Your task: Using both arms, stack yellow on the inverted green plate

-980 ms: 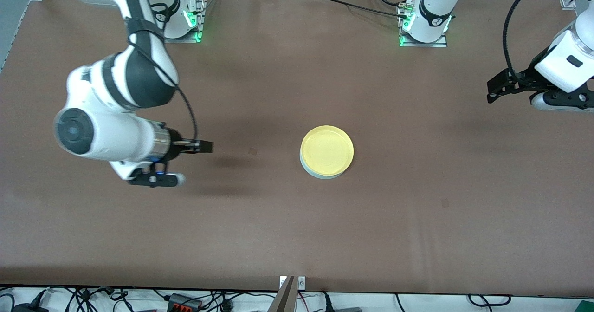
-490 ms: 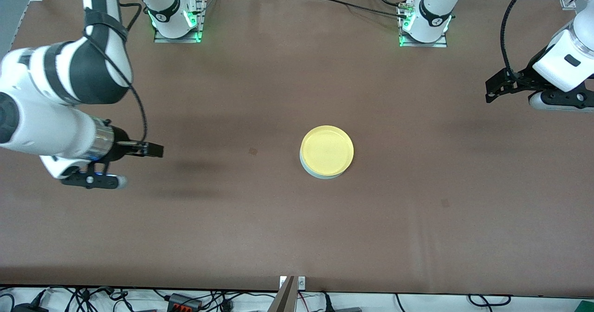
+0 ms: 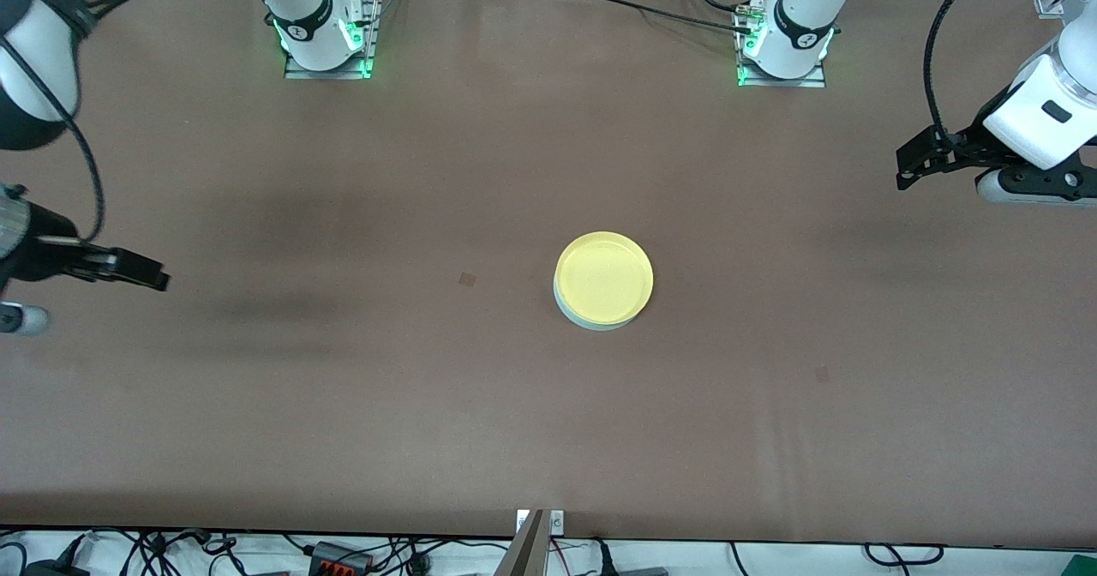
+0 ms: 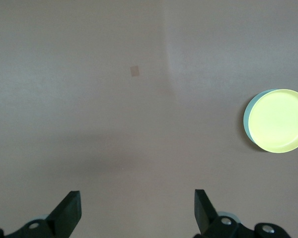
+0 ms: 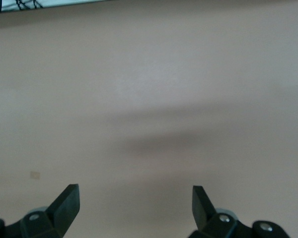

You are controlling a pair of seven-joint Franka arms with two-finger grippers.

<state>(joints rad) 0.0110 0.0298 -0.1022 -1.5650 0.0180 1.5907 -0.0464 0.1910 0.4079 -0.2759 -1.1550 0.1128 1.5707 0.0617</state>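
With yellow (image 3: 604, 278) sitting on green plate (image 3: 591, 321) mid-tabletop (image 3: 428, 405), right hand (image 3: 137, 269) and left hand (image 3: 913, 167) hover over opposite end edges, both wide open, empty, well apart.

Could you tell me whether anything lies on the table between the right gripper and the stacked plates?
Only bare table, apart from a small dark mark, as the front view shows. The right gripper is open, off toward its arm's end; the yellow plate sits on the green plate.

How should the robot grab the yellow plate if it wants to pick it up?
Probably by its rim. The yellow plate lies flat and rim-up on the green plate, so an end effector would come straight down and pinch the raised edge, one finger inside and one outside. Both end effectors, left and right, are open.
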